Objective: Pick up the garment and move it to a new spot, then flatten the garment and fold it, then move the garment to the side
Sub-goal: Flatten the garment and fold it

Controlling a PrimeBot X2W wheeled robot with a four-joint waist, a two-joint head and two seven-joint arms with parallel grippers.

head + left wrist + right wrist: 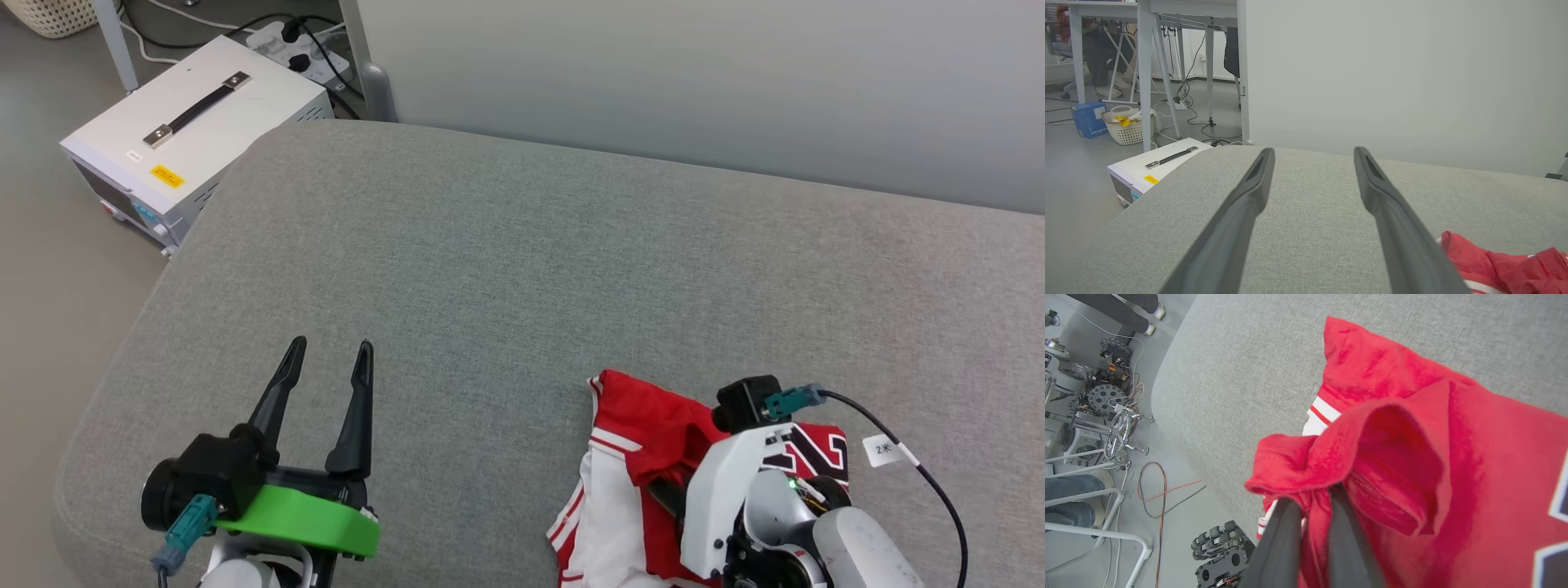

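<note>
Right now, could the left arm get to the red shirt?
Probably yes. The left gripper stands open over the grey cushion, with only bare cushion between it and the shirt to its right. The right gripper is shut on a fold of the shirt, so they might crowd each other.

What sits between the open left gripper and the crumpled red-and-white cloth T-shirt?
The stretch is bare: in the head view, plain grey upholstered cushion runs from the left gripper to the red-and-white T-shirt.

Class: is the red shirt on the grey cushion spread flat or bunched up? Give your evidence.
Bunched up. The shirt lies in a crumpled heap with raised folds, one pinched by the right end effector.
</note>
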